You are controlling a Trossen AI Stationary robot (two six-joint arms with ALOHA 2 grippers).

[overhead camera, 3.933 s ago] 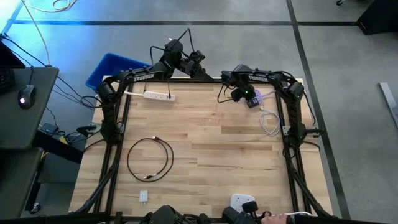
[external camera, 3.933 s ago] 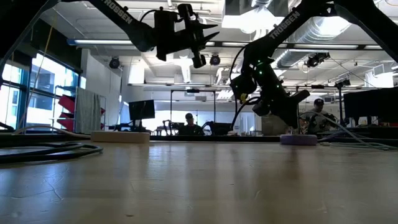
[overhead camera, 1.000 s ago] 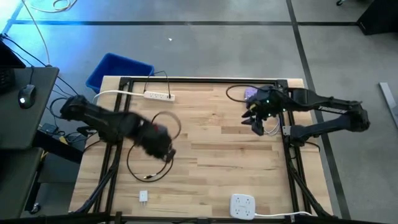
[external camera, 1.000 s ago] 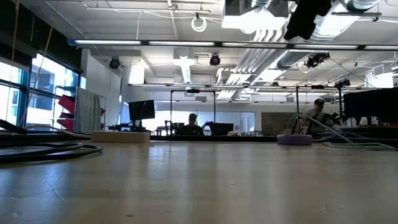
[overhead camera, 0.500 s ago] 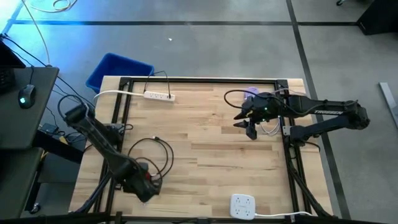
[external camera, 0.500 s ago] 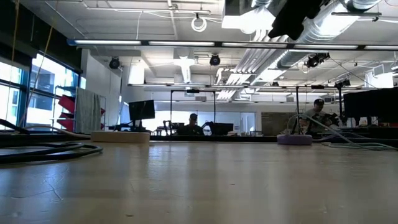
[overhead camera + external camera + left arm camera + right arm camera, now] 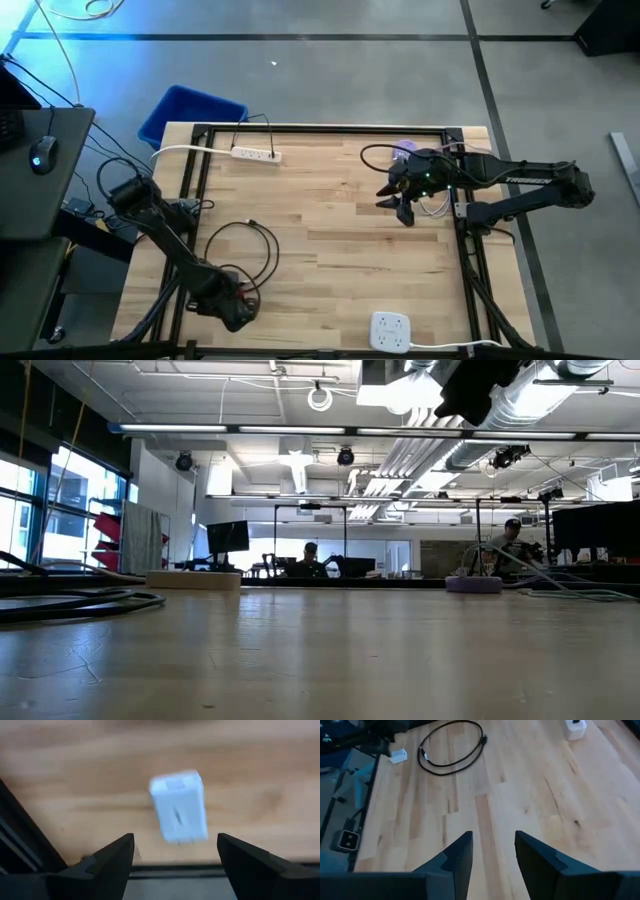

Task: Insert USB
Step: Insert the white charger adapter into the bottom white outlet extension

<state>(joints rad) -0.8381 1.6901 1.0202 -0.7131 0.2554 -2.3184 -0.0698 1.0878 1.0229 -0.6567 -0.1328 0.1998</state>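
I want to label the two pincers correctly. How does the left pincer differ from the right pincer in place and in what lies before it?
The left pincer is at the table's near left, low over the small white charger; the right pincer hangs at the far right, beside the white cable. The left pincer has the charger right before its fingers; the right pincer looks across bare wood toward the black cable. Both are open and hold nothing.

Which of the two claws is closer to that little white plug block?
The left gripper hangs open right over the white charger block. The right gripper is across the table near the far edge.
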